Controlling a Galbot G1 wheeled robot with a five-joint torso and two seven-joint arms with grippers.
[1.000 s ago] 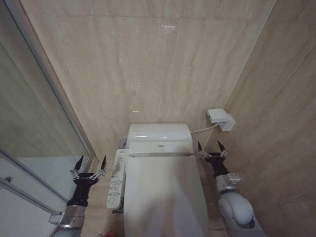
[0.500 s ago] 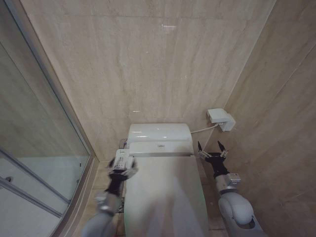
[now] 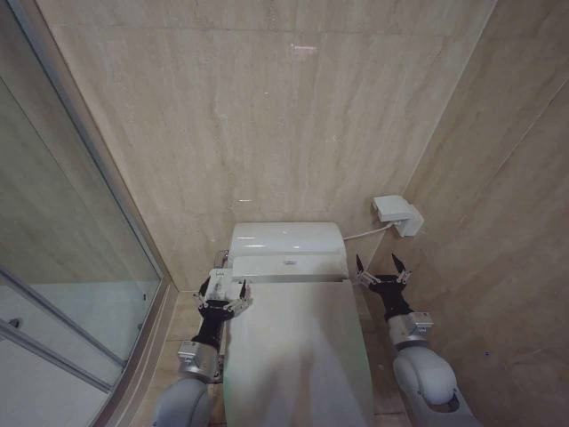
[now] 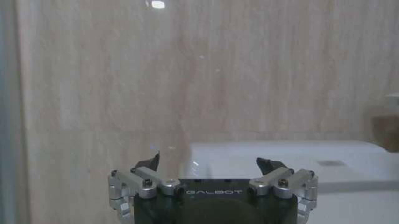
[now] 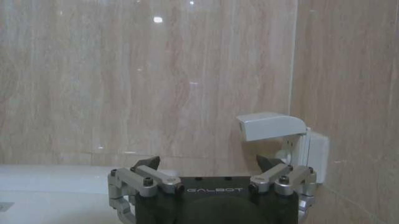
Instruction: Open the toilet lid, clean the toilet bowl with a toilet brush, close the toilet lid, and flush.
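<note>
We are looking down at the closed toilet lid (image 3: 298, 351), lying flat over the bowl and running toward us between our two arms. The left gripper (image 3: 222, 294) is hovering at the lid's left rear corner, just over the side control panel (image 3: 216, 283), its fingers spread wide and gripping nothing. From its own wrist camera we are seeing those dark fingertips (image 4: 148, 163) parted, with the white tank top (image 4: 293, 156) lying just ahead of the claw and off toward the right arm's side.

Across the lid, the right gripper (image 3: 382, 271) is sitting beside the lid's right rear corner, close to the side wall, fingers likewise wide apart and carrying nothing. It is clear of the lid, with a gap of floor showing between them.

Just beyond both claws, the tank (image 3: 286, 240) is standing against the back wall (image 3: 267, 116). Ahead of the right claw and a little higher, a white wall box (image 3: 396, 214) is mounted near the corner; in the right wrist view we are seeing that box (image 5: 274, 126) straight past the parted fingertips (image 5: 147, 164). To the far left of the left claw, the glass shower partition (image 3: 62, 231) is rising.
</note>
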